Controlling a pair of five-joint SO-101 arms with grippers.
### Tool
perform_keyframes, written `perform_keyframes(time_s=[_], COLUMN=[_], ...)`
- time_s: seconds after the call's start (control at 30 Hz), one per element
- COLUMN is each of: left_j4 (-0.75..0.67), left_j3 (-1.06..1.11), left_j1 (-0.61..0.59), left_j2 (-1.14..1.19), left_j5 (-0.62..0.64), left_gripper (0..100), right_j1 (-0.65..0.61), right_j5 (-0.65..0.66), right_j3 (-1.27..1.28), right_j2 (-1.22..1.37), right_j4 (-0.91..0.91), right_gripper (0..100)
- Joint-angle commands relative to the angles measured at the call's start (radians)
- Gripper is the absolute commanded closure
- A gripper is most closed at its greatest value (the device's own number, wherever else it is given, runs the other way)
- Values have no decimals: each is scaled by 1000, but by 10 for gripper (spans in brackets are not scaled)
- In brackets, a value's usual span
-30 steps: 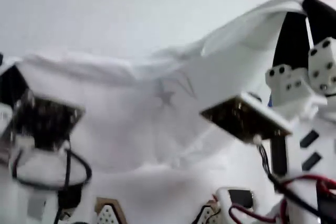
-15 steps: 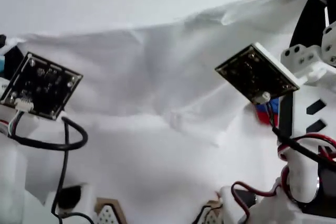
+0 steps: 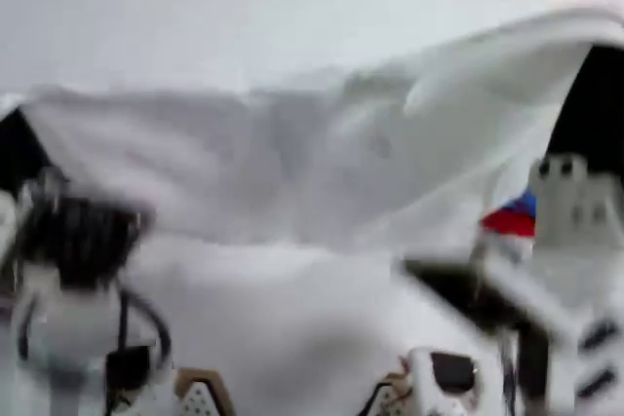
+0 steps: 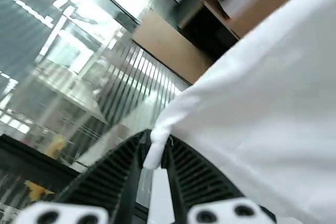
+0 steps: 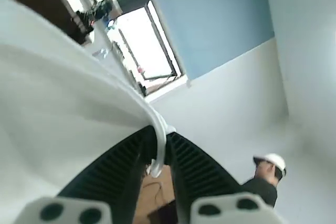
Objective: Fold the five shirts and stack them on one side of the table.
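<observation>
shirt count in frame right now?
1 certain: the white shirt, held up between left gripper and right gripper, each shut on an edge. White below may hide more.

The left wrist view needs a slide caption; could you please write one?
Left claw shut on a bunched edge of the white shirt.

a: left gripper (image 4: 156, 150)?
b: raised, tilted upward, both jaws pinched on a fold of the shirt (image 4: 273, 103).
a: and right gripper (image 5: 157, 153)?
b: also raised, tilted upward, jaws closed on the shirt edge.
</observation>
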Motion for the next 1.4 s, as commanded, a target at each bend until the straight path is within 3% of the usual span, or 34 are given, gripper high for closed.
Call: perform_keyframes(time_s=[0.0, 0.27, 0.43, 0.6, 1.0, 1.2, 1.37], left_j4=[51, 98, 92, -91, -523, -603, -446], left_j3=[-21, -19, 58, 252, 564, 409, 116], left_j1=[3, 3, 5, 5, 25, 26, 26], left_j2=[-63, -166, -129, -20, 427, 776, 985], left_j5=[-6, -8, -8, -8, -6, -2, -3], left_gripper=[976, 976, 976, 976, 976, 976, 976], right_j1=[-44, -101, -105, -99, -97, -97, -101], right_j5=[-3, 43, 34, -71, -120, -213, -278], right_j3=[-21, -14, 28, 100, 353, 390, 338], right_j2=[-82, -200, -120, 41, 466, 713, 794], right_j4=[39, 101, 110, 27, -206, -326, -329], right_gripper=[978, 978, 978, 978, 978, 978, 978])
